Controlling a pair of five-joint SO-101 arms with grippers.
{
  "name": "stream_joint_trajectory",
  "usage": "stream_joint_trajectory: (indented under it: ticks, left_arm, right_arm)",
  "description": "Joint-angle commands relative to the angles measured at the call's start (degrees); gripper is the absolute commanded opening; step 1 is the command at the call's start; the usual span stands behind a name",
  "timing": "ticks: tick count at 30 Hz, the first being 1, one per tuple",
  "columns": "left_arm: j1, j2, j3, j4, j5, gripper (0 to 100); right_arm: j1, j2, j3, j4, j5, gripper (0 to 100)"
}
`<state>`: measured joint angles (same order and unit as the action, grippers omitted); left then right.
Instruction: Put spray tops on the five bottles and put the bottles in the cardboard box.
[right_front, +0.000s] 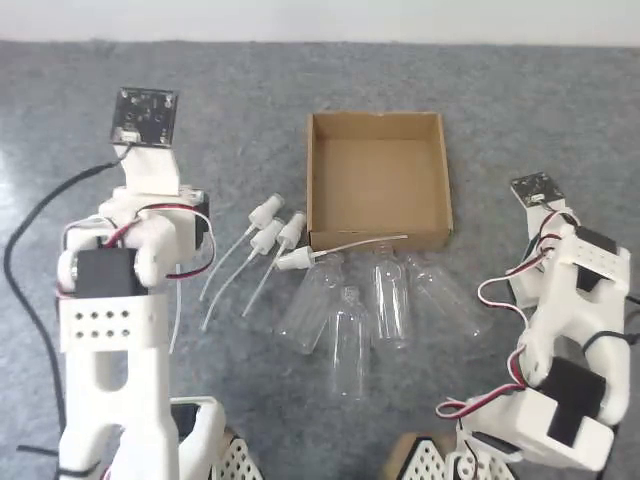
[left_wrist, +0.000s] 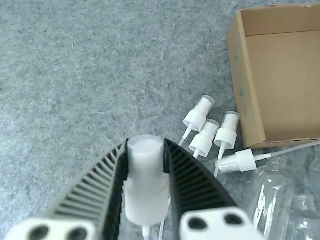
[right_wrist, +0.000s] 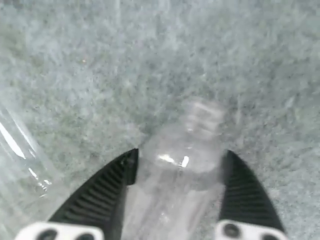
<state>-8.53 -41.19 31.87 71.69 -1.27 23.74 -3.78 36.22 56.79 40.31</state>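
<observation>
open cardboard box (right_front: 378, 180), four clear bottles (right_front: 390, 300) lying near it, four white spray tops (right_front: 266, 240) alongside

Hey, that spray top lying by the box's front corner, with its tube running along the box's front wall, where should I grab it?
Take the spray top by its stout white head, from straight above. Its thin tube would likely bend or slip, and the cardboard box and neighbouring tops crowd its sides.

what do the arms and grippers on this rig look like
The left arm and right arm are white blocky plastic shells with black motor blocks and looping red, black and white wires. The left gripper and right gripper have black ribbed tapering fingers on white bases with screw holes.
</observation>
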Motion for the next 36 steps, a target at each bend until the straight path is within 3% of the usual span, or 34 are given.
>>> stream_joint_trajectory:
  ticks: [1,3,8,11,15,19,24,29,36]
  left_arm:
    - [0.26,-2.02,-0.48,-2.11,0.35,1]
    - [0.26,-2.02,-0.66,-2.2,0.35,1]
    - [0.26,-2.11,-1.89,-1.93,0.44,1]
    - [0.26,-2.29,-5.41,-1.49,0.7,1]
    - [0.26,-2.02,-13.14,2.55,2.37,1]
    - [0.26,-2.55,-20.26,4.75,5.71,1]
    - [3.87,-2.55,-26.24,4.84,10.55,1]
    - [9.41,-2.55,-30.81,2.37,15.74,1]
    - [10.29,-2.46,-31.08,-4.31,23.3,1]
  right_arm:
    - [0.48,-3.91,-1.05,-0.75,0.18,2.0]
    - [0.4,-4.18,-2.37,-0.13,-0.44,1.0]
    - [-2.24,-5.32,-13.19,6.99,-10.9,0.6]
    - [-10.24,-10.95,-18.9,13.23,-15.38,0.6]
    - [-26.51,-25.01,-18.11,13.76,-23.21,0.6]
    - [-43.12,-38.11,-9.23,8.31,-28.04,0.6]
    - [-57.54,-43.82,2.73,-2.51,-31.82,0.6]
    - [-63.96,-44.44,10.73,-13.49,-31.82,0.6]
    - [-69.14,-44.53,16.44,-19.38,-31.3,0.7]
